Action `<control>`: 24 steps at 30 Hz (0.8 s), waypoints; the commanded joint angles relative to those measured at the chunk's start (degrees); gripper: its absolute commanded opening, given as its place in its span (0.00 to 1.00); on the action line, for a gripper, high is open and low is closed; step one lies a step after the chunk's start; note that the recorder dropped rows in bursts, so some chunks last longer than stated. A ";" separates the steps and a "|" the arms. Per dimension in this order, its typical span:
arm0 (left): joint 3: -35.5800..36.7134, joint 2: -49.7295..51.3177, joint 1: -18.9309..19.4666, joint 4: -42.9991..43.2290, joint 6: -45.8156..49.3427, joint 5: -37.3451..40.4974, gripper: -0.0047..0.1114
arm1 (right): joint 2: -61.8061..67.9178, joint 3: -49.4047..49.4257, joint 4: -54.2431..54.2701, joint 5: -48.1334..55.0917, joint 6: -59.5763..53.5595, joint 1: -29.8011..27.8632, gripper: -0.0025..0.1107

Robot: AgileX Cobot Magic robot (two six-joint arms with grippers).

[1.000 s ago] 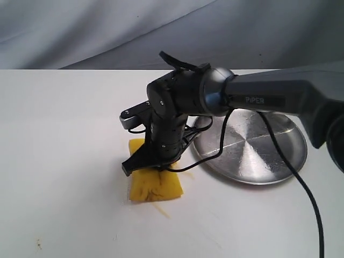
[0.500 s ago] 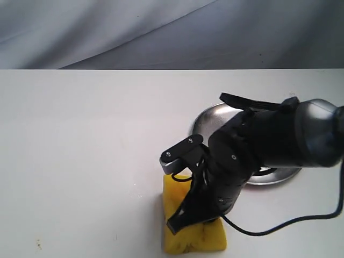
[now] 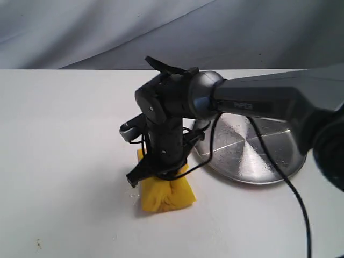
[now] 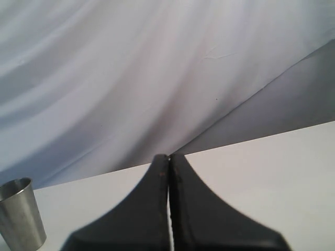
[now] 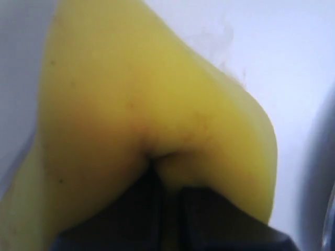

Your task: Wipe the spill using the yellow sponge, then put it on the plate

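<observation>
The yellow sponge (image 3: 165, 193) lies pressed on the white table just left of the plate (image 3: 269, 153). My right gripper (image 3: 161, 173) comes down on it from above and is shut on it, pinching a crease into the foam. In the right wrist view the yellow sponge (image 5: 157, 104) fills most of the picture, squeezed around the dark fingers (image 5: 141, 209). The spill is hidden or gone; only a faint wet smear shows beside the sponge. My left gripper (image 4: 169, 157) is shut on nothing, facing the backdrop; it does not show in the exterior view.
A steel cup (image 4: 21, 217) stands on the table in the left wrist view. A black cable (image 3: 290, 188) hangs from the right arm across the plate's front. Tiny brown specks (image 3: 38, 244) lie near the front left. Grey cloth backs the table.
The right gripper swept the sponge toward the front right, then back to the left and away from the front edge, near where it started.
</observation>
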 commanded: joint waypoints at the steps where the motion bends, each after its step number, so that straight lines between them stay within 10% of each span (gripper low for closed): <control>1: -0.17 -0.20 0.25 -0.49 -0.52 -0.31 0.04 | 6.72 -11.56 -1.13 0.62 0.42 -0.16 0.02; 10: -0.17 -0.20 0.25 -0.49 -0.52 -0.31 0.04 | 5.47 -13.77 4.44 5.69 -4.77 3.21 0.02; 24: -0.17 -0.20 0.25 -0.49 -0.52 -0.31 0.04 | -14.64 24.96 -3.96 -6.83 0.62 7.92 0.02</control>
